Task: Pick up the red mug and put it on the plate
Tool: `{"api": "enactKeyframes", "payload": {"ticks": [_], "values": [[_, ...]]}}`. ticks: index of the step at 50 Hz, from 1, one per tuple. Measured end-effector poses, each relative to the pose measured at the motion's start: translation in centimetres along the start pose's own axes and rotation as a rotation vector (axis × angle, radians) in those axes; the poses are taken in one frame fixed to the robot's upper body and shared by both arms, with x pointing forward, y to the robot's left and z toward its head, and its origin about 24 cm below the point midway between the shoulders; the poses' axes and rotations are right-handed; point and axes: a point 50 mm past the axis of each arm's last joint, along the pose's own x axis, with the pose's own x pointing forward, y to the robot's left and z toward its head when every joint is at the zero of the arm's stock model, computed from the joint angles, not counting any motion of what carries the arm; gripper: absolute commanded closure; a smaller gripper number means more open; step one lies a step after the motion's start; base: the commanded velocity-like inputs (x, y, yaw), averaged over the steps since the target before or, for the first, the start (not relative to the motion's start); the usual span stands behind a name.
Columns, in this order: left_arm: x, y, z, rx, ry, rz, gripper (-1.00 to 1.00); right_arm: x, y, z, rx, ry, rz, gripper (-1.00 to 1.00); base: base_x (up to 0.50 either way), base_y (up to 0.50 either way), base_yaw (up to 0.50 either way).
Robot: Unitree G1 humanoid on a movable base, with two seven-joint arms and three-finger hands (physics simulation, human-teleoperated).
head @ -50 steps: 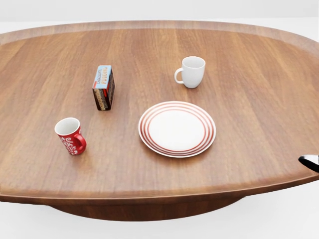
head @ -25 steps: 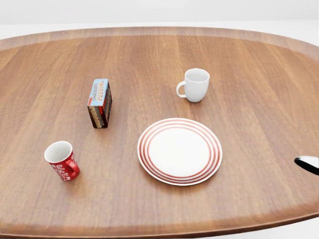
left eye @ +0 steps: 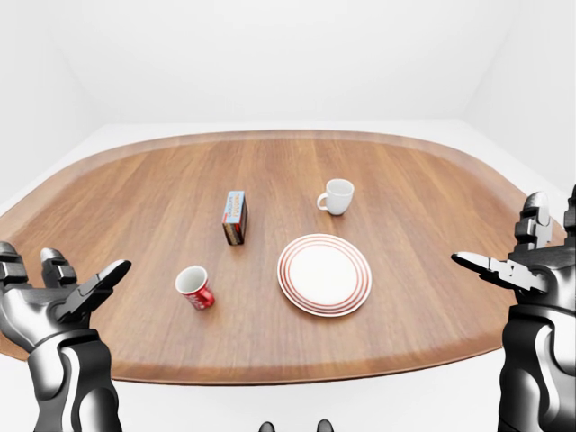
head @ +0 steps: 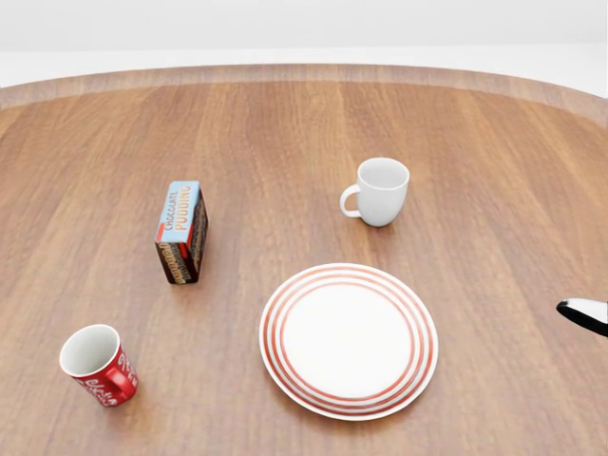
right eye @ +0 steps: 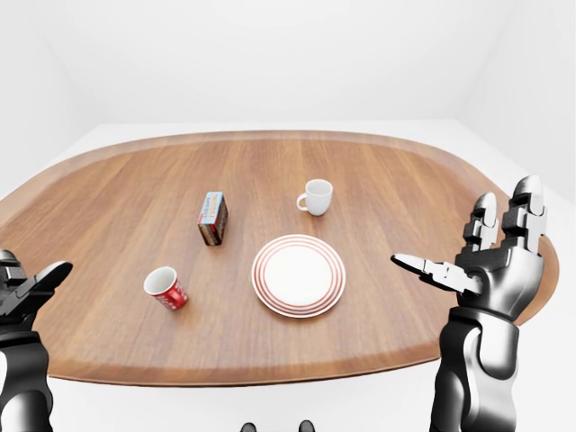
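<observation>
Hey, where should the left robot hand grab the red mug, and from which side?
Probably around the body of the red mug, coming in from the head view's left. It stands upright, handle turned toward the lower right, so its left wall is bare. The left robot hand is open on that side, and nothing stands between.

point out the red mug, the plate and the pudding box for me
red mug [head: 99, 366], head view, on its red side wall below the rim
plate [head: 349, 340], head view, on its bare white centre
pudding box [head: 180, 220], head view, on its blue top face with the lettering
</observation>
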Motion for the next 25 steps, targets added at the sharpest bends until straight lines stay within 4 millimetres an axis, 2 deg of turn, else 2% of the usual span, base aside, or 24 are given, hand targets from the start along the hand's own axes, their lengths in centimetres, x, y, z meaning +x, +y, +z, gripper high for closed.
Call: {"api": "enactKeyframes", "payload": {"ticks": [25], "values": [[0.01,-0.06,-0.06,0.002,0.002,-0.001,-1.0,0.04,0.06,-0.15,-0.004,0.005,0.003,-1.0,0.29,0.0,0.0]]}}
